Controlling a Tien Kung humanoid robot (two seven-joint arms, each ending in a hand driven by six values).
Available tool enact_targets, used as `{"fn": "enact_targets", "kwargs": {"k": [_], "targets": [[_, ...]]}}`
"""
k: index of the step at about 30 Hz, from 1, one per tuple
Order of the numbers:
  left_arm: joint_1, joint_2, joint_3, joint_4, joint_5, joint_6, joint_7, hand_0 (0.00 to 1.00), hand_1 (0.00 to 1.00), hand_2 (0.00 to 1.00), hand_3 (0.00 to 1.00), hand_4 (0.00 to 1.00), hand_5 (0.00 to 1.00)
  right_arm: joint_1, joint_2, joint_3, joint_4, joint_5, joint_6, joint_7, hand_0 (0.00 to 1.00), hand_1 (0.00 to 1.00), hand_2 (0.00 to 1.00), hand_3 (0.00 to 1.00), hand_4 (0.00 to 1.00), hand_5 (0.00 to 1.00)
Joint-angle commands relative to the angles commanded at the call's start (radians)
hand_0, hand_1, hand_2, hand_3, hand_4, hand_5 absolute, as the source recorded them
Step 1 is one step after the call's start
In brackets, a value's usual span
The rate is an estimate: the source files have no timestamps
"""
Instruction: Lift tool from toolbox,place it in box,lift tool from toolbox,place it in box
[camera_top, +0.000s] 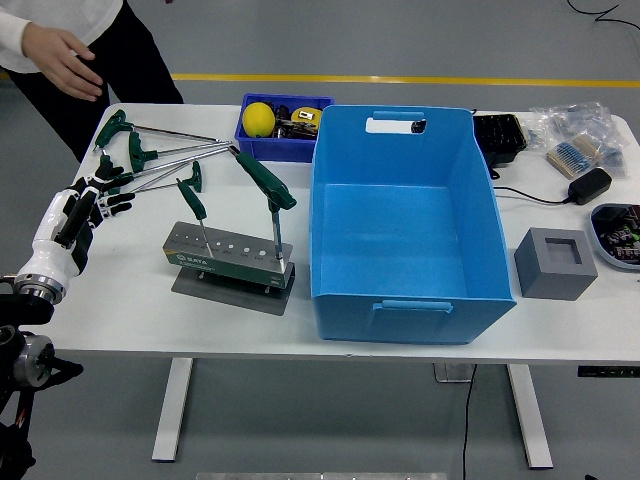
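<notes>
Right now my left hand (82, 212) hovers open and empty near the green T-handled hex keys (150, 160); the big blue plastic box (405, 225) holds nothing, so the first lift comes next.

Only one piece of print is showing: a small pale brand mark, seeming to read "SATA", is sitting at the left end of the front face of the grey tool stand (230, 262), which is standing just left of the blue box (405, 225). A row of tiny markings beside it is staying too small to read.
</notes>
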Motion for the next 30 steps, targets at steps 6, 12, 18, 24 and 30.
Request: {"fn": "enact_targets", "kwargs": {"k": [6,12,18,24,30], "targets": [[0.004,0.002,-0.003,0.0,0.002,0.001,-0.001,0.673,0.664,0.75,0.727,0.881,0.764,0.0,0.0,0.0,0.0,0.0,0.0,0.001,0.734,0.712,0.764,0.594,0.833,0.727],[0.0,0.003,-0.003,0.0,0.002,0.0,-0.002,0.674,0.666,0.751,0.728,0.881,0.763,0.0,0.001,0.0,0.0,0.001,-0.001,0.003,0.734,0.714,0.764,0.594,0.833,0.726],[-0.001,0.004,0.005,0.001,0.003,0.0,-0.003,0.674,0.665,0.751,0.728,0.883,0.763,-0.002,0.001,-0.001,-0.001,0.001,-0.002,0.004,0.731,0.713,0.763,0.593,0.833,0.726],[0.0,0.007,0.01,0.001,0.005,-0.001,-0.004,0.675,0.669,0.753,0.728,0.883,0.762,-0.005,0.001,-0.001,-0.001,0.003,-0.003,0.005,0.73,0.71,0.76,0.594,0.833,0.727],[0.001,0.012,0.02,0.002,-0.001,-0.001,-0.015,0.679,0.668,0.753,0.728,0.884,0.762,-0.007,0.002,-0.001,-0.001,0.005,-0.003,0.005,0.73,0.71,0.76,0.594,0.833,0.727]]}}
